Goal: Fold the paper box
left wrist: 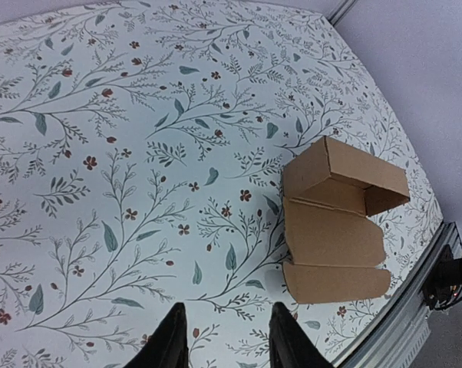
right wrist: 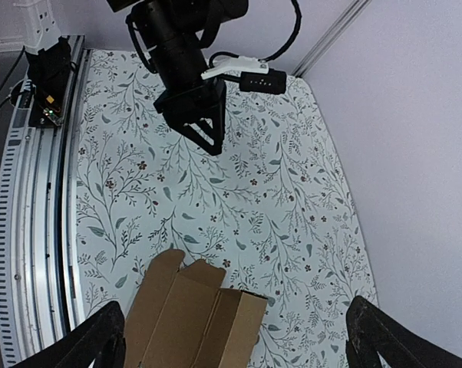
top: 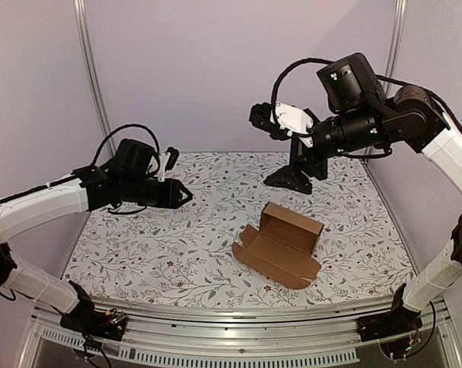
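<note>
The plain brown cardboard paper box lay on the white table with its leafy floral print, right of the middle and toward the near edge. It was only partly formed: its far end stood up as low walls, while the near panels and rounded flaps lay flat on the print.

The left arm's black two-finger gripper hung over the left side of the table, pointing across toward the box and well apart from it. In its wrist view the two dark fingers stood separated with bare tabletop between them, and the box sat off to the right of them, nearer the metal rail.

The right arm's black gripper was held over the far part of the table, aimed downward, with the box on the near side of it and not touching it. Its fingers were spread very wide, with nothing in them. From its wrist camera the box showed low in the view, between the two fingers but down on the table beneath them.
</note>
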You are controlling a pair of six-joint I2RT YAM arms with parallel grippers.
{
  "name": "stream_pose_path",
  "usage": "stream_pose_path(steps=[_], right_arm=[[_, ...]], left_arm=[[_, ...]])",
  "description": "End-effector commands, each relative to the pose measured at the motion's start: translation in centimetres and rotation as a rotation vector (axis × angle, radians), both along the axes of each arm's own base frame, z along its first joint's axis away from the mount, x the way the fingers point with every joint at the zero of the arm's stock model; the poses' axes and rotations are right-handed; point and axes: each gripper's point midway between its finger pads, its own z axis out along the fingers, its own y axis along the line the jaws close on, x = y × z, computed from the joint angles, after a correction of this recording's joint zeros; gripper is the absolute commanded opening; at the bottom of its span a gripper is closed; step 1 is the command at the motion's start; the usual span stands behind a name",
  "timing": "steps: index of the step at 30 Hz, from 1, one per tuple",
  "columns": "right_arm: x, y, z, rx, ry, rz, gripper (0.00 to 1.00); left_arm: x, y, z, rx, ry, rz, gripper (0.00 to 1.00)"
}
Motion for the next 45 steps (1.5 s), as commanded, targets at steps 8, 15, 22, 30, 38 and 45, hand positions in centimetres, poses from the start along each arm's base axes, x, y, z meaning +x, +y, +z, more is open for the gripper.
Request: stream_pose_path(steps=[8,15,22,30,38,45], right_arm=[[2.4,-2.4,-7.1,-0.144,0.148,-0.259,0.99],[5.4,-6.3,-10.0,-0.126,0.169,-0.551,0.99],[6.4,-8.7,-15.3,-0.208,0.253,-0.694,0.99],[8.7,-10.4,-21.1,-0.303,0.392,-0.825,0.99],[10.3,-10.3,-25.3,-0.459,0.4,-0.861,0.96],[11.2,-10.6,-27.4,-0.566,0.375,-0.878,0.88]], left_arm=[[-0.1,0.0,-0.1,-0.007,0.014,-0.022,0.35],[0.0,-0.8,-0.3,-0.018,0.035,-0.052,0.39],[-0.7,-1.1,-1.7,-0.052,0.114,-0.035,0.42],[-2.4,-2.0,-2.9,-0.173,0.221,-0.023,0.44],[-4.4,-3.4,-5.6,-0.171,0.323,-0.012,0.46],[-5.3,-4.7,-7.6,-0.173,0.387,-0.015,0.46]])
